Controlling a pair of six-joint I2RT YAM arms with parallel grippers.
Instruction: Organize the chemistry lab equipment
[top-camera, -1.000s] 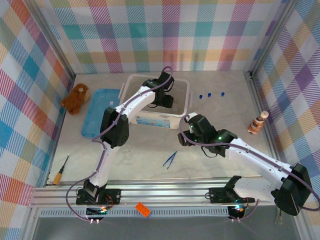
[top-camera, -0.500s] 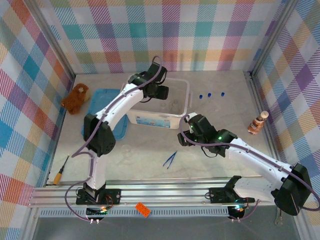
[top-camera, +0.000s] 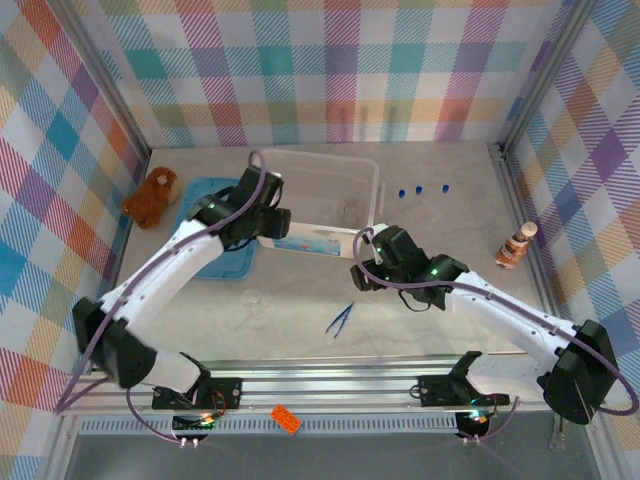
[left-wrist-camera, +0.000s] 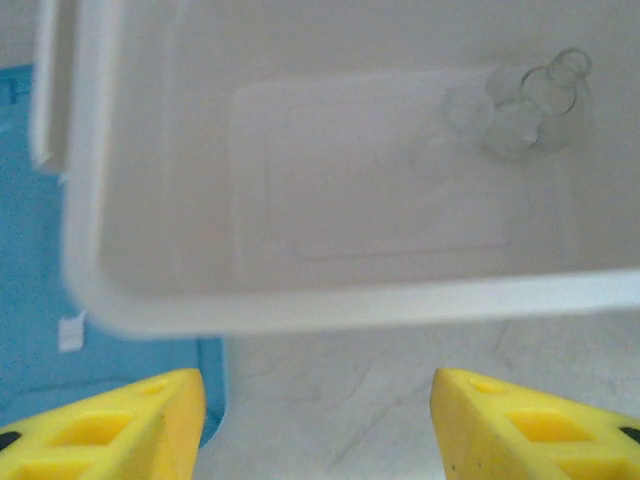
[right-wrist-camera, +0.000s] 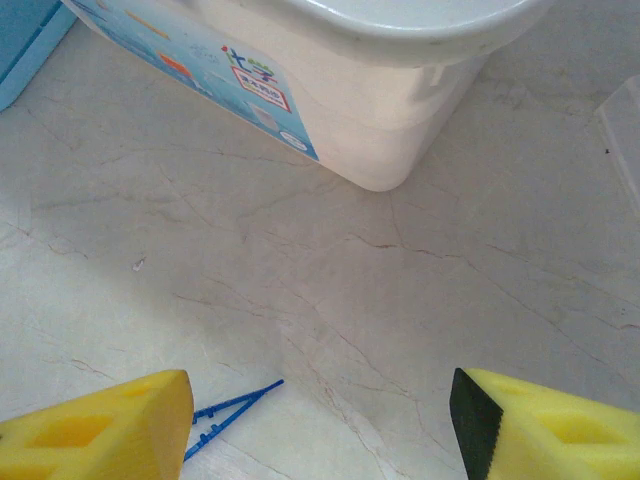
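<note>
Jaws of the left gripper (left-wrist-camera: 315, 410) gape wide, holding nothing, facing the rim of the white bin (left-wrist-camera: 110, 260); clear flasks lie inside at one o'clock. Right gripper (right-wrist-camera: 320, 410) jaws likewise stand apart, empty; blue tweezers (right-wrist-camera: 235, 405) lie at seven o'clock on the table (right-wrist-camera: 400, 280)

You had clear flasks (left-wrist-camera: 520, 115) clustered in the bin's (left-wrist-camera: 300, 300) corner, and blue tweezers (top-camera: 340, 318) lying flat on the table (top-camera: 430, 230).

The tabletop (right-wrist-camera: 400, 300) looks like smooth, matt, veined stone. The bin (left-wrist-camera: 330, 300) is smooth white plastic; the flasks inside are clear and glossy.
</note>
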